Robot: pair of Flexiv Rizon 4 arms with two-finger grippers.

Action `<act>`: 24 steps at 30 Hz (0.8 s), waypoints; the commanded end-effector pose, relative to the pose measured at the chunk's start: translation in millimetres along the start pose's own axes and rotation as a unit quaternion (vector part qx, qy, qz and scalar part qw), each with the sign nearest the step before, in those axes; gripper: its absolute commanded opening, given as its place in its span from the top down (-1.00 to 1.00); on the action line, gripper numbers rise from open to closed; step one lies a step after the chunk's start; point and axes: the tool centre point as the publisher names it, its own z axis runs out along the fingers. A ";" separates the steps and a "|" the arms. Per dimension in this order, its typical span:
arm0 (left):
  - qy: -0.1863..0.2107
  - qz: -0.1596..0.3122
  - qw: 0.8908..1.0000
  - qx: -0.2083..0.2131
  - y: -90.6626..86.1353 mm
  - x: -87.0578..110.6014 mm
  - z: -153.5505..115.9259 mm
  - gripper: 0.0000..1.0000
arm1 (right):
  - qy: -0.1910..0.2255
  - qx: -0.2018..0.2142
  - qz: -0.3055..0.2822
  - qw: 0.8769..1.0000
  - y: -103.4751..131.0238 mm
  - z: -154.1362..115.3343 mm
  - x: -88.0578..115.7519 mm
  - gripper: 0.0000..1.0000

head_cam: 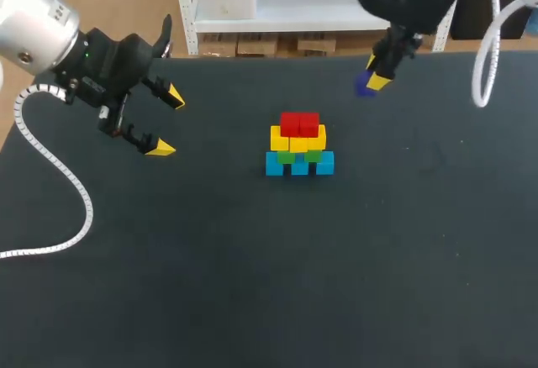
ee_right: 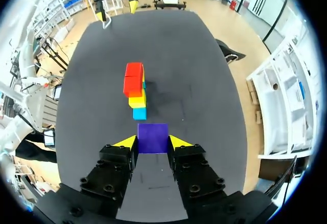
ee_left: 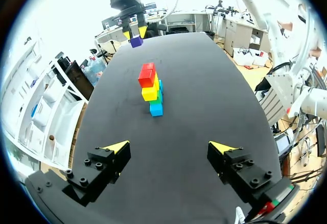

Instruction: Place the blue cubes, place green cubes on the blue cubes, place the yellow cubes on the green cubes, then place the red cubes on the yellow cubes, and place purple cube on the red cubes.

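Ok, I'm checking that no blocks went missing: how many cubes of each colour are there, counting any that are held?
Blue cubes: 3
Green cubes: 2
Yellow cubes: 3
Red cubes: 2
Purple cube: 1, in the right claw
Total: 11

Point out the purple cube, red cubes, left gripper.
Small purple cube (ee_right: 152, 138): right wrist view, centre of its visible face.
Two red cubes (head_cam: 299, 123): head view, middle of the pair.
Left gripper (ee_left: 169, 147): left wrist view, midway between its yellow tips.

The dark table (head_cam: 168, 284) bears a row of blue cubes (head_cam: 299, 165) near its middle.
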 end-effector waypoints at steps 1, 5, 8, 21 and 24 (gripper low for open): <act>-0.001 0.001 1.000 -0.001 -0.2 0.9 -0.2 -1.00 | 0.012 0.034 -0.005 0.999 7.8 6.3 -9.6 1.00; -0.001 0.001 1.000 -0.001 -0.2 0.9 -0.2 -1.00 | 0.006 0.062 -0.007 0.998 9.8 11.7 -19.7 1.00; -0.001 0.001 1.000 -0.001 -0.2 0.9 -0.2 -1.00 | -0.002 0.070 -0.006 0.998 10.6 17.8 -27.8 1.00; -0.001 0.001 1.000 -0.001 -0.2 0.9 -0.2 -1.00 | 0.009 0.087 -0.007 0.996 16.7 19.9 -66.2 1.00; -0.001 0.001 1.000 -0.001 -0.2 0.9 -0.2 -1.00 | 0.004 0.087 -0.009 0.996 17.2 20.8 -72.4 1.00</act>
